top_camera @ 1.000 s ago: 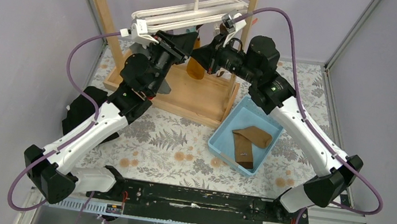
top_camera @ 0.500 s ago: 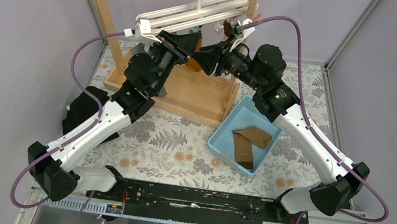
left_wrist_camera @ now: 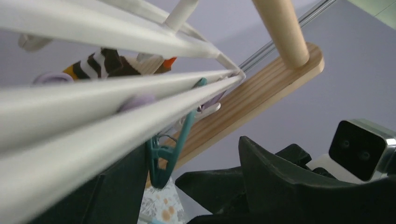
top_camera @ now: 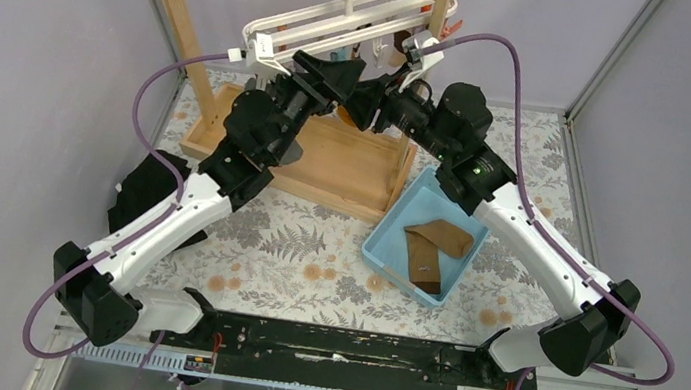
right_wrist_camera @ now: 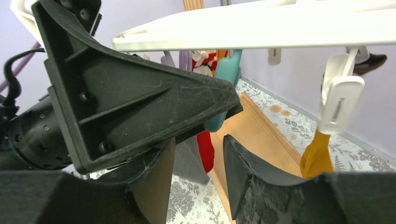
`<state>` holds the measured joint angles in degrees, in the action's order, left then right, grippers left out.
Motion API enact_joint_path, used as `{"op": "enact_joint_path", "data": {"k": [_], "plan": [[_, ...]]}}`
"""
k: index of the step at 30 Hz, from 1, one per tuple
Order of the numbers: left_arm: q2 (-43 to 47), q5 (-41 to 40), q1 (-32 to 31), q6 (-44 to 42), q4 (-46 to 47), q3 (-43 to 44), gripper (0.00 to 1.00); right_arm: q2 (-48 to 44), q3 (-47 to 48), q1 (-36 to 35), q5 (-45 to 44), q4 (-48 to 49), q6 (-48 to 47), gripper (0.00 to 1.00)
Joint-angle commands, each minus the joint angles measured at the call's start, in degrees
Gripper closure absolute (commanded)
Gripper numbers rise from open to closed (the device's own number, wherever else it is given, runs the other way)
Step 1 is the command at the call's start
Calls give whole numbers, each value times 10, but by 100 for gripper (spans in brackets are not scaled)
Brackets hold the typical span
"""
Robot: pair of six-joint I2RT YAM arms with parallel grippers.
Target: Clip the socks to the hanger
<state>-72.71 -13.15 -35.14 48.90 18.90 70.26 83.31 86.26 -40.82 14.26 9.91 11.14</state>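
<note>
Two brown socks lie in the blue tray [top_camera: 387, 246]: the tan one [top_camera: 444, 235] across the darker one [top_camera: 424, 265]. The white hanger [top_camera: 344, 21] hangs by its hook from the wooden rail. Both grippers are up under it, tip to tip. My left gripper [left_wrist_camera: 191, 149] is open, with a teal clip [left_wrist_camera: 163, 156] dangling inside the gap beside its left finger [left_wrist_camera: 116, 196]. My right gripper [right_wrist_camera: 200, 140] is open and holds nothing. Its fingers [right_wrist_camera: 243, 172] sit just below the left gripper's body [right_wrist_camera: 140, 93] and the teal clip [right_wrist_camera: 224, 84].
The wooden rail stand [top_camera: 325, 167] rises behind the arms. A white clip [right_wrist_camera: 338, 100] holds a mustard sock [right_wrist_camera: 317, 156]; a red sock [right_wrist_camera: 205, 149] and a grey sock [right_wrist_camera: 187, 161] also hang. The blue tray sits right of the stand's base.
My left gripper slid right under the hanger and its jaws spread apart. The right gripper's jaws have also parted. The hanger's left end swung up and to the right.
</note>
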Motion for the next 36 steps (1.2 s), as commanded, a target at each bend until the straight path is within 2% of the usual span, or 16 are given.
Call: {"op": "enact_joint_path", "data": {"k": [1,8,19,24,29,36], "plan": [[28,25,-3,-30,-65,6,23,-27,-3,2,-29,36,-19,51],[101,2,-3,-62,-162,-40,2,-38,-7,11,-41,18,-36,51],[268,-97,-3,-112,-304,-109,1,-17,15,22,-21,19,-24,51],[330,-158,-3,-152,-311,-132,1,20,48,13,10,31,-3,51],[360,-191,-3,-181,-320,-130,1,53,98,-25,-36,8,-36,49],[383,-216,-3,-194,-328,-133,1,101,150,-64,-44,-7,-45,49]]}}
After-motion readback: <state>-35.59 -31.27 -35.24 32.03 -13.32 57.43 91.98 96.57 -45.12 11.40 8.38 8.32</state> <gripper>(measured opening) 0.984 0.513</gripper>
